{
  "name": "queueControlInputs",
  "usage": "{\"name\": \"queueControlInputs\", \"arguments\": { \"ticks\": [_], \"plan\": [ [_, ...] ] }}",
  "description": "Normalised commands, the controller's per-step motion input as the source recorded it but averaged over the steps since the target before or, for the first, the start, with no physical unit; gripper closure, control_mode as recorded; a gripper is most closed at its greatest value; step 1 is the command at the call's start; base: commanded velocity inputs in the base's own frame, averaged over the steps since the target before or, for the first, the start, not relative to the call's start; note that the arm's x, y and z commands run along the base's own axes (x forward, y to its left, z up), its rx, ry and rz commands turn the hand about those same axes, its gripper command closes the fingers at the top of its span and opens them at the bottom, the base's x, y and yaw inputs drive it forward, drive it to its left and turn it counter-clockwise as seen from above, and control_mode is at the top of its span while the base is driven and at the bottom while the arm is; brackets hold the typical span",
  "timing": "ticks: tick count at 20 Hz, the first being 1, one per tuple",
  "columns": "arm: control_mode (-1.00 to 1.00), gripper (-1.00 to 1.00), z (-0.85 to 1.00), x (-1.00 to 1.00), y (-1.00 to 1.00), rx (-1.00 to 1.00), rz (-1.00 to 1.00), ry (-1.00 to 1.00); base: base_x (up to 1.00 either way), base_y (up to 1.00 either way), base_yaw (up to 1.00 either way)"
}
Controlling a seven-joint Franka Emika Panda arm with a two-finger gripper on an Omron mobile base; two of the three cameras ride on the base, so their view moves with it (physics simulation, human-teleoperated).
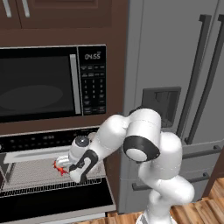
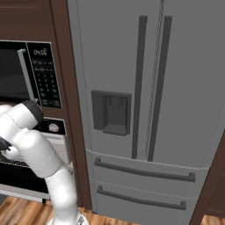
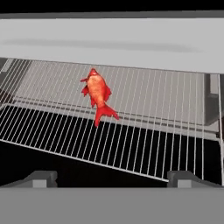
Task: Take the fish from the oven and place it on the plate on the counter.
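Jaws spread wide and empty, gripper (image 3: 112,177) facing into the open oven (image 1: 52,175) at the fish (image 3: 98,94).

In the hand view the two dark fingertips (image 3: 39,177) stand far apart at the bottom, nothing between them; beyond them a wire rack (image 3: 153,131) stretches across the oven cavity, and the red-orange fish lies on it left of centre, apart from the fingertips, tail toward the camera and head toward the pale back wall. From the left base view the white arm (image 1: 140,148) bends down and left into the oven, the fish showing just past the hand; above sits the black microwave (image 1: 52,83), and to the right the grey refrigerator (image 2: 145,110).
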Motion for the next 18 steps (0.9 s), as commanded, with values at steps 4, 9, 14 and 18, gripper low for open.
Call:
{"name": "queueControlInputs", "arguments": {
  "ticks": [4, 9, 14, 18],
  "plan": [
    [-1.0, -1.0, -0.2, 0.0, 0.25, 0.0, -0.13, 0.01, 0.0, 0.0, 0.0],
    [-1.0, -1.0, -0.22, 0.06, 0.05, 0.0, -0.08, 0.05, 0.0, 0.0, 0.0],
    [-1.0, -1.0, -0.14, 0.1, 0.14, 0.0, 0.0, 0.03, 0.0, 0.0, 0.0],
    [-1.0, -1.0, 0.09, 0.0, 0.14, 0.0, 0.0, 0.02, 0.0, 0.0, 0.0]
  ]
}}
